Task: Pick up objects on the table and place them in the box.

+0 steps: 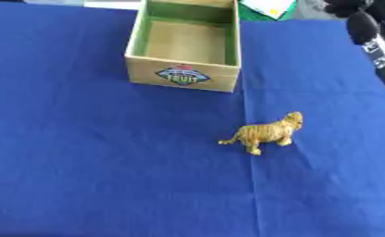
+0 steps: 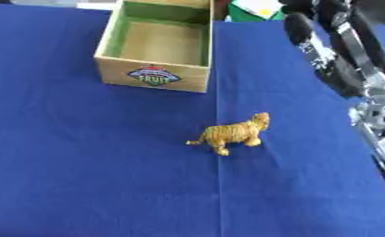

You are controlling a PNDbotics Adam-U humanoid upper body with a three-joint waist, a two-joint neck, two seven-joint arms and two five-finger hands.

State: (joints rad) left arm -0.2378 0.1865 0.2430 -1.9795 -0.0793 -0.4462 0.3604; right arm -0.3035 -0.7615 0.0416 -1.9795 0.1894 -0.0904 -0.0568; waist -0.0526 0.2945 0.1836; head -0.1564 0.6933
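On the blue cloth covering the tabletop there's a little toy tiger, orange-yellow with dark stripes, standing upright on its own legs. Head points up and to the right, tail trails off to the lower left. Nothing is touching it. It sits right next to a crease in the cloth that runs down from the box's near right corner.

Further back is the box, an open-top wooden thing with tan outer walls, a greenish inner lining and a plain brown floor. Front wall has a fruit label on it. As far as I can see the inside is bare. The tiger is in front of it and off to the right, apart from it, not close enough to touch.

Right arm comes in from the upper right corner, black with a white-marked band and silver joints lower down near the picture's right edge. It's up by the far right edge of the tabletop, well apart from the tiger and off to the right of the box. The right hand is mostly in view in the right eye picture, open and raised well above the table. It isn't holding the tiger, since that's out on the cloth by itself.

Left hand doesn't show in either view.

Behind the box there's something green and white at the far edge.
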